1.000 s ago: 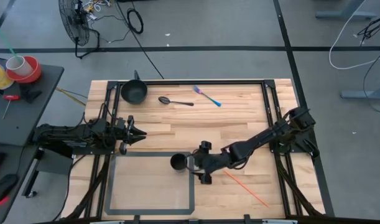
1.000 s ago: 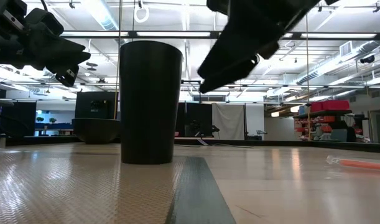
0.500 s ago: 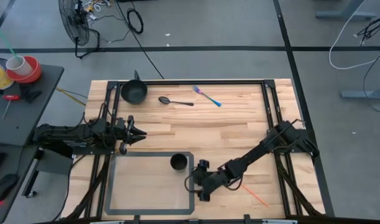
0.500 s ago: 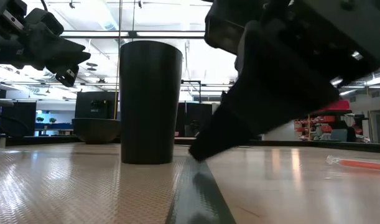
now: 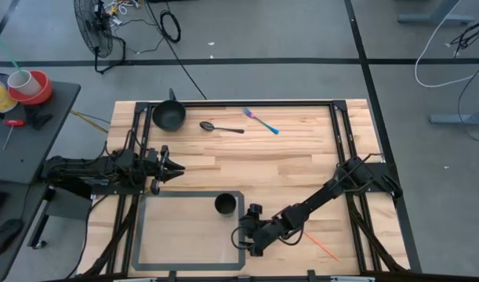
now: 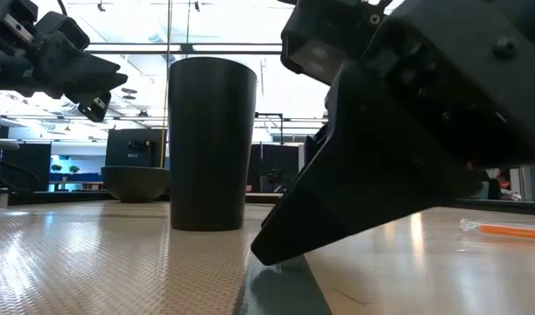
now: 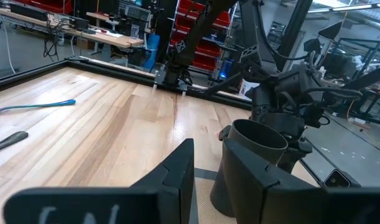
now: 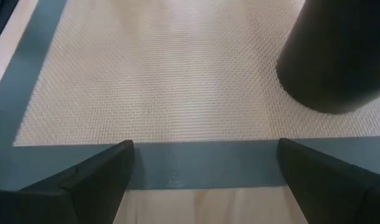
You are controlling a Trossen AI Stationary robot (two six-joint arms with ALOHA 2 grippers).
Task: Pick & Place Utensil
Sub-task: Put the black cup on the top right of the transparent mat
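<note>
A dark spoon (image 5: 221,127) and a blue-and-purple fork (image 5: 261,121) lie flat on the wooden table near its far edge. A black cup (image 5: 226,204) stands upright on the far right corner of a grey mat (image 5: 184,243). My right gripper (image 5: 241,237) is open. It slants down over the mat's right border (image 8: 202,163), on the near side of the cup (image 8: 339,56), with nothing between its fingers. My left gripper (image 5: 176,167) waits at the table's left, level, narrowly open and holding nothing. My right gripper's fingertips (image 6: 265,254) stand very low at the mat's right border. I cannot tell whether they touch it.
A black bowl (image 5: 168,116) sits at the far left corner. An orange stick (image 5: 317,243) lies on the wood to the right of my right gripper. Bare wood stretches between the mat and the utensils.
My right gripper has come down and toward the table's near edge, from beside the cup to the mat's right border, and has stayed open. The cup, spoon and fork have not moved.
</note>
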